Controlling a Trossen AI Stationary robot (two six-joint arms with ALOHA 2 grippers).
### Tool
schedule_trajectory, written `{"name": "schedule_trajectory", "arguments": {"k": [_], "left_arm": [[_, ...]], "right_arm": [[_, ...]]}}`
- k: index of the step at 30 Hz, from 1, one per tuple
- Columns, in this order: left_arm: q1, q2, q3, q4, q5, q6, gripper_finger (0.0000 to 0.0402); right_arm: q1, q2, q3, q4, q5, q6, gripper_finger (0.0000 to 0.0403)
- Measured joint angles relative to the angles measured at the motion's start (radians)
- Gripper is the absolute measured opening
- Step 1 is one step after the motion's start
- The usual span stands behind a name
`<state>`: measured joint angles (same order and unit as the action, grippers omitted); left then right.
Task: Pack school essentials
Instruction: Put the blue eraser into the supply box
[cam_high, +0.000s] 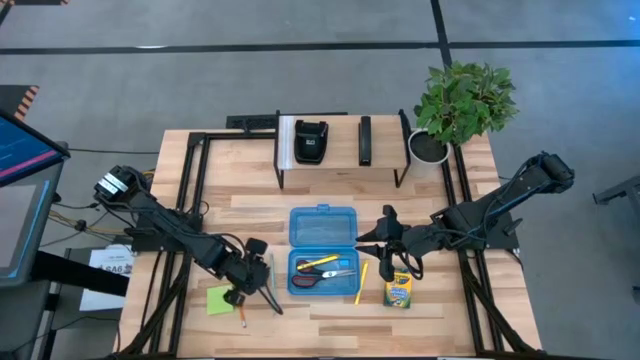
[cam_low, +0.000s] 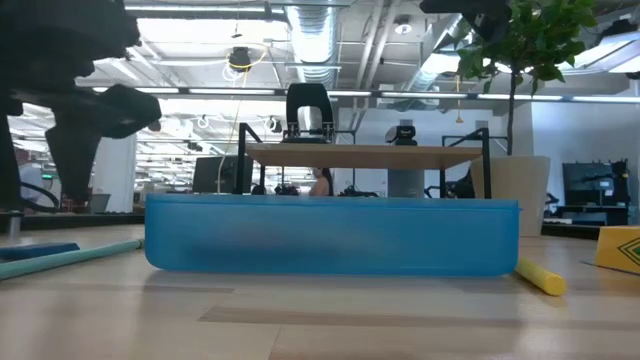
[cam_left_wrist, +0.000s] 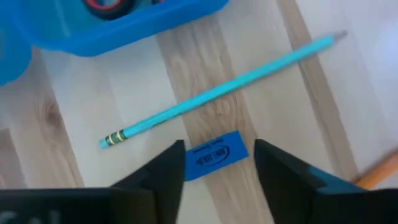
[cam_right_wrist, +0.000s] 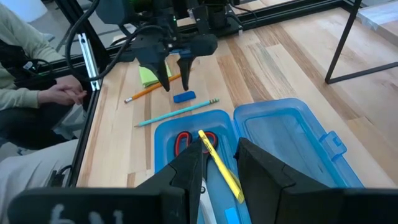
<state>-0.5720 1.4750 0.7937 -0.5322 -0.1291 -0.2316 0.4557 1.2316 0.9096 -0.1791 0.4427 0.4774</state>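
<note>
The blue eraser (cam_left_wrist: 214, 155) lies flat on the table between the open fingers of my left gripper (cam_left_wrist: 219, 146), which points down over it (cam_right_wrist: 174, 71) and stands clear of it. The teal pencil (cam_left_wrist: 217, 93) lies just beyond, toward the open blue case (cam_high: 320, 250). The case's tray holds red-handled scissors (cam_right_wrist: 186, 140) and a yellow marker (cam_right_wrist: 221, 165). An orange pencil (cam_right_wrist: 149, 90) and the green sticky pad (cam_high: 220, 300) lie left of the eraser. My right gripper (cam_high: 383, 238) hovers open, high beside the case's right side. A second yellow marker (cam_high: 361, 283) and the crayon box (cam_high: 398, 292) lie below it.
A dark metal rack (cam_high: 340, 145) with black devices stands at the far side, with a potted plant (cam_high: 460, 105) at the far right. A person's hands and sleeve (cam_right_wrist: 37, 93) show beyond the table's front edge. Bare wood lies near the front edge.
</note>
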Motion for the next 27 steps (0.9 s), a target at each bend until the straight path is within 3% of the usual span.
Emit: {"name": "schedule_trajectory", "arguments": {"k": [6,14,22,27], "left_arm": [[-0.014,0.0,0.001,0.005,-0.028,-0.148,0.0228],[-0.018,0.006,0.002,-0.01,-0.062,-0.296,0.0217],[-0.019,0.12,0.002,-0.001,-0.026,-0.322,0.0208],[-0.018,0.129,0.005,-0.002,-0.041,-0.346,0.0208]], "right_arm": [[0.0,0.0,0.0,0.0,0.0,0.0,0.012],[0.0,0.0,0.0,0.0,0.0,0.001,0.012],[0.0,0.0,0.0,-0.001,0.0,0.004,0.012],[0.0,0.0,0.0,-0.001,0.0,0.004,0.012]]}}
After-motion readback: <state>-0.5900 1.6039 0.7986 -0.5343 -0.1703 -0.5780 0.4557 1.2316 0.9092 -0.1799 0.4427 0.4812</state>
